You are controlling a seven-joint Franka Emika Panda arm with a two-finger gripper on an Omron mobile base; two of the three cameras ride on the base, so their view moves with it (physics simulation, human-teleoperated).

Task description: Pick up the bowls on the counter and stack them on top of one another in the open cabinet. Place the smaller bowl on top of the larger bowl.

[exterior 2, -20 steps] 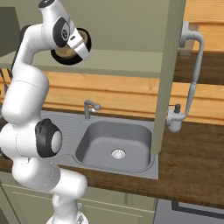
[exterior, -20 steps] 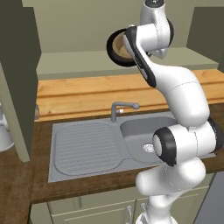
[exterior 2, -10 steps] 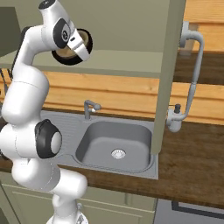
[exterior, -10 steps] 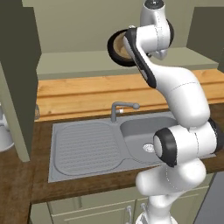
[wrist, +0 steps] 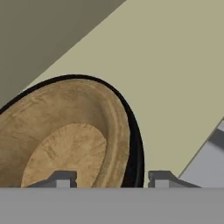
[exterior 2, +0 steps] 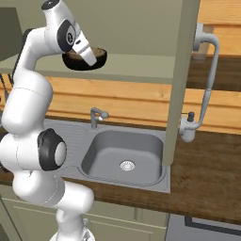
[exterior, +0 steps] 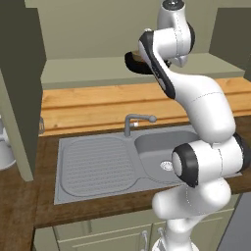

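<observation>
Pale cabinet shelf (wrist: 175, 65) behind, dark wood-plank counter (exterior 2: 207, 164) and steel sink (exterior 2: 123, 153) well below. First bowl just set down, by the look of it: single bowl (wrist: 65, 135), glossy black outside and tan wood inside, straight ahead of gripper (wrist: 109, 178). Fingertips (wrist: 162, 176) apart, straddling its rim without visible contact; apparently a release. Next: back straight out without dragging rim. Thick-rimmed, grained tan wood inside; only a thin black edge around it.

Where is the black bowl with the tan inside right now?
The bowl sits on the open cabinet's pale shelf, above the sink's left side, at the gripper.
</observation>
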